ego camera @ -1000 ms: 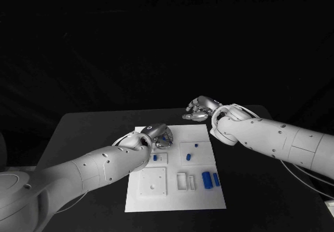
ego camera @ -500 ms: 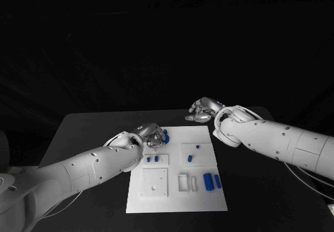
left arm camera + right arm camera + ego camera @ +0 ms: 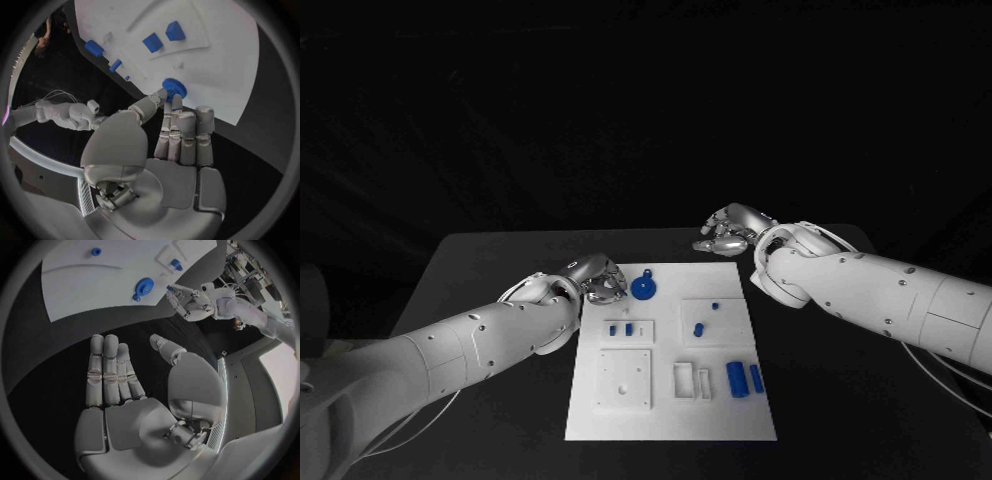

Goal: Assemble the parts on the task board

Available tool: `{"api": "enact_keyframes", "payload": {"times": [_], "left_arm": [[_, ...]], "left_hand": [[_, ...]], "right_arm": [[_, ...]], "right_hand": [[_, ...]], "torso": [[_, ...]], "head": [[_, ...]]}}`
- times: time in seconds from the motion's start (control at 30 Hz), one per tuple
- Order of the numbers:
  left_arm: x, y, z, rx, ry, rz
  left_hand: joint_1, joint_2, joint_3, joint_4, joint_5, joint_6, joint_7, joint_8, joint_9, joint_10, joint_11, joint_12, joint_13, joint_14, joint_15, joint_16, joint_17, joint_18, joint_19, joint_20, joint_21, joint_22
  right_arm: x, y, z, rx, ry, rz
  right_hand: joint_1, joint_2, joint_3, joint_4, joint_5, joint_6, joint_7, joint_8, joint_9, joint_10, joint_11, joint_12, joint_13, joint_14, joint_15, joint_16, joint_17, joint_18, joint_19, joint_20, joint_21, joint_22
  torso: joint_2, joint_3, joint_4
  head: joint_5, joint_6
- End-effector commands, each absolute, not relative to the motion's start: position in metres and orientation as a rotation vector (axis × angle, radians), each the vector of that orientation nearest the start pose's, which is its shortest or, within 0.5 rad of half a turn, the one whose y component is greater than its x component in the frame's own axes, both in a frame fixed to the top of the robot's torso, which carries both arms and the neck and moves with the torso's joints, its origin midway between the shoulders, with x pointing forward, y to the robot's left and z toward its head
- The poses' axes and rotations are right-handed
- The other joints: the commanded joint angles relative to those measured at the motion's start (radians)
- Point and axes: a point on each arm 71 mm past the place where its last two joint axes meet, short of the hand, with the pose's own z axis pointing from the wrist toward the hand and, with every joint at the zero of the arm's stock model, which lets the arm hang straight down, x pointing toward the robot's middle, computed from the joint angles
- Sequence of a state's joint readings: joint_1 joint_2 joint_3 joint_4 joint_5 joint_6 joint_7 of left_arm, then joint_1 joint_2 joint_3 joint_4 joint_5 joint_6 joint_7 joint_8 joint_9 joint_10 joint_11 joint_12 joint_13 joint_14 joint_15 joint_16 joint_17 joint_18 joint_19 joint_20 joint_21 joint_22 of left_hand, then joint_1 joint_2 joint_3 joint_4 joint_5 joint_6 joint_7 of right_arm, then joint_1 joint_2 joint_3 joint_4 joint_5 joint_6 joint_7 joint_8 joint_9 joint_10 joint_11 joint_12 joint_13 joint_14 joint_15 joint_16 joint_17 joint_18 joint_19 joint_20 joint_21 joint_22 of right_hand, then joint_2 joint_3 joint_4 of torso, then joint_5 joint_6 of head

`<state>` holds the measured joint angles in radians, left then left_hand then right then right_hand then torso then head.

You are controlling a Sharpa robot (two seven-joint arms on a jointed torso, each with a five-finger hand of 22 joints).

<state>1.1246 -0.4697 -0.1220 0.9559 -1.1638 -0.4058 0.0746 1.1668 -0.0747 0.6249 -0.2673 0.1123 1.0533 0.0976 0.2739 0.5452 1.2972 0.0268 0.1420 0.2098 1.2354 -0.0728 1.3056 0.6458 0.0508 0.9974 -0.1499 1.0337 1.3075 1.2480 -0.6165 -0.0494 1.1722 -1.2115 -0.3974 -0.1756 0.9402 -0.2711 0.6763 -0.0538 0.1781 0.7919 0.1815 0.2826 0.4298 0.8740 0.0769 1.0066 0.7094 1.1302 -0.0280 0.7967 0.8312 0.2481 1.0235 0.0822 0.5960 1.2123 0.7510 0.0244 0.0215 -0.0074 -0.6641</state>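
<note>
- The white board point(image 3: 669, 350) lies at the frame's lower centre, stiff and flat.
- The left hand point(image 3: 600, 278), at the board's upper-left corner, has fingers curled in, holding nothing.
- The right hand point(image 3: 733, 230), above the board's upper-right corner, is open and empty.
- The blue disc point(image 3: 645, 288), just beside the left hand, looks light, rigid and slippery; pinch its rim.

No readable text, labels, brand marks, numbers or signs anywhere, task board point(image 3: 668, 400) plain white and unmarked, blue parts point(image 3: 737, 380) on it bare of lettering, white arms and silver hands without legible markings
</note>
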Motion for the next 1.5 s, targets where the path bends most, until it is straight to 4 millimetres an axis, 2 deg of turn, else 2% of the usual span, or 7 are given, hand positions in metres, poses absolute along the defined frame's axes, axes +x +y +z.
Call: {"api": "enact_keyframes", "payload": {"times": [0.03,0.37,0.8,1.5], "left_arm": [[0.546,0.174,-0.274,-0.102,1.732,-0.711],[0.548,0.175,-0.278,-0.093,1.748,-0.703],[0.546,0.176,-0.287,-0.071,1.781,-0.689],[0.539,0.171,-0.301,-0.052,1.819,-0.69]], "left_hand": [[0.0,0.014,0.006,-0.002,0.006,0.007,0.002,0.007,0.001,0.017,0.01,0.002,0.001,0.005,-0.003,0.002,-0.001,0.082,0.004,-0.017,0.006,0.012],[-0.001,0.015,0.007,-0.003,0.006,0.007,0.002,0.007,0.001,0.017,0.01,0.002,0.001,0.004,-0.003,0.001,-0.002,0.082,0.003,-0.017,0.006,0.012],[-0.001,0.015,0.007,-0.005,0.007,0.007,0.002,0.007,0.001,0.017,0.01,0.001,0.001,0.004,-0.003,0.0,-0.002,0.082,0.003,-0.018,0.006,0.012],[-0.001,0.017,0.008,-0.006,0.007,0.006,0.002,0.007,0.0,0.017,0.01,0.0,0.001,0.004,-0.003,0.0,-0.003,0.081,0.002,-0.018,0.006,0.012]], "right_arm": [[0.557,-0.198,-0.183,0.192,1.645,0.566],[0.557,-0.198,-0.183,0.191,1.646,0.568],[0.557,-0.198,-0.183,0.191,1.647,0.567],[0.557,-0.198,-0.185,0.191,1.649,0.567]], "right_hand": [[-0.003,0.008,-0.002,-0.002,0.003,0.0,0.006,0.005,-0.001,-0.004,0.001,0.003,-0.001,0.006,0.003,-0.003,0.0,0.014,0.0,0.002,-0.004,0.001],[-0.003,0.009,-0.001,-0.002,0.003,0.0,0.006,0.005,-0.001,-0.004,0.001,0.004,-0.002,0.007,0.003,-0.004,0.001,0.014,0.0,0.002,-0.005,0.002],[-0.003,0.009,-0.001,-0.002,0.003,-0.001,0.006,0.005,-0.001,-0.005,0.001,0.006,-0.004,0.007,0.003,-0.005,0.003,0.014,0.001,0.002,-0.006,0.002],[-0.002,0.009,-0.001,-0.002,0.003,-0.001,0.006,0.005,-0.002,-0.005,0.001,0.007,-0.005,0.008,0.003,-0.006,0.004,0.014,0.001,0.002,-0.006,0.003]], "torso": [[0.0,0.0008,-0.0001],[0.0,0.0007,-0.0013],[0.0,0.0027,-0.0017],[0.0,0.0017,-0.0022]], "head": [[0.004,-0.002],[0.006,-0.003],[0.007,-0.006],[0.005,-0.011]]}}
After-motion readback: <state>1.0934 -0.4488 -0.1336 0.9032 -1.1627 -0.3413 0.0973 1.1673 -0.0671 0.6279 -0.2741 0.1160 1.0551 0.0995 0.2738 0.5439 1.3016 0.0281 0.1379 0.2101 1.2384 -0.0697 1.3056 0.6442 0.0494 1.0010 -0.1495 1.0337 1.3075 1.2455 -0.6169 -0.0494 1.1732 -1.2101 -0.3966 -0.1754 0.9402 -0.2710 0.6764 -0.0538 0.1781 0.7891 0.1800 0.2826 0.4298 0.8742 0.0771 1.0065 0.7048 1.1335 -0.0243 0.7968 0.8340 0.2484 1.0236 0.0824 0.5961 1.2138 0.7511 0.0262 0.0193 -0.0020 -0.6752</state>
